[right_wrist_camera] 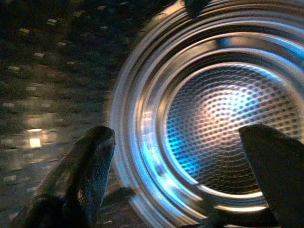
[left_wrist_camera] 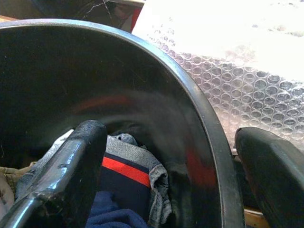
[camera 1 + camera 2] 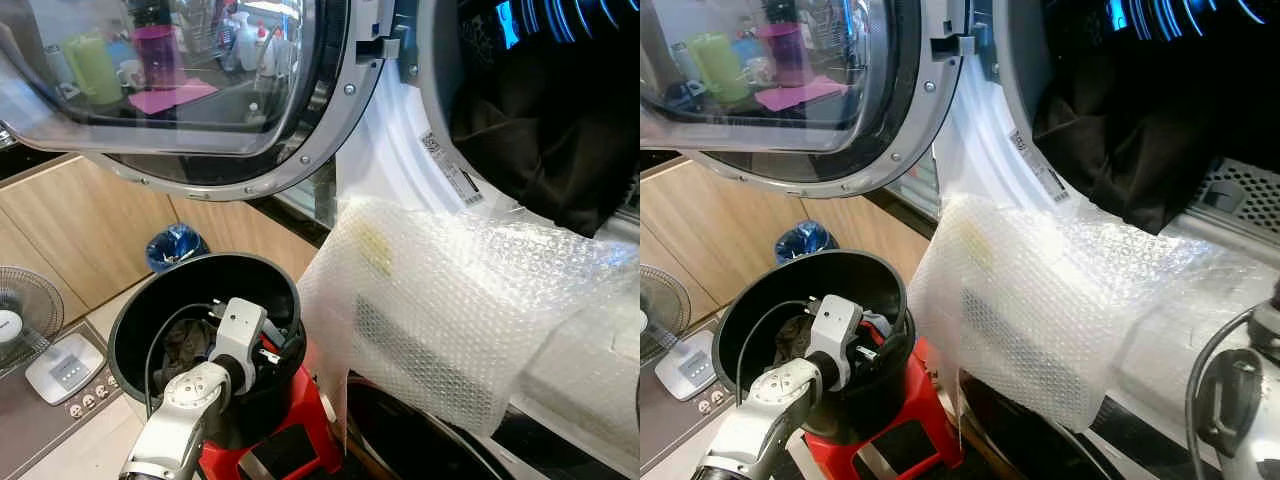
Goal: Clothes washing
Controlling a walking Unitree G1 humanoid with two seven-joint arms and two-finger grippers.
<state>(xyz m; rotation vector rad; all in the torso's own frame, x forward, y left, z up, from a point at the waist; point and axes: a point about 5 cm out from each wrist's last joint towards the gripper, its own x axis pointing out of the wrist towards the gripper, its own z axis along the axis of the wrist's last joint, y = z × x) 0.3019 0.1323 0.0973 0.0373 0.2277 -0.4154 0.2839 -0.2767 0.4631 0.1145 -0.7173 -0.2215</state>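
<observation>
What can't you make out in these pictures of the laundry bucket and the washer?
- How many clothes the black bucket holds: in the head views the left arm and its claw cover the pile; in the left wrist view a finger hides part of it.
- The washer front: bubble wrap covers it.
- The dark garment in the drum opening: too shadowed to identify.

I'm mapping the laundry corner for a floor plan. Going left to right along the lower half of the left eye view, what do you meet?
Fan → its white base → blue bin → black bucket of clothes, left gripper reaching into it → bubble wrap draped over the washer's front.
</observation>
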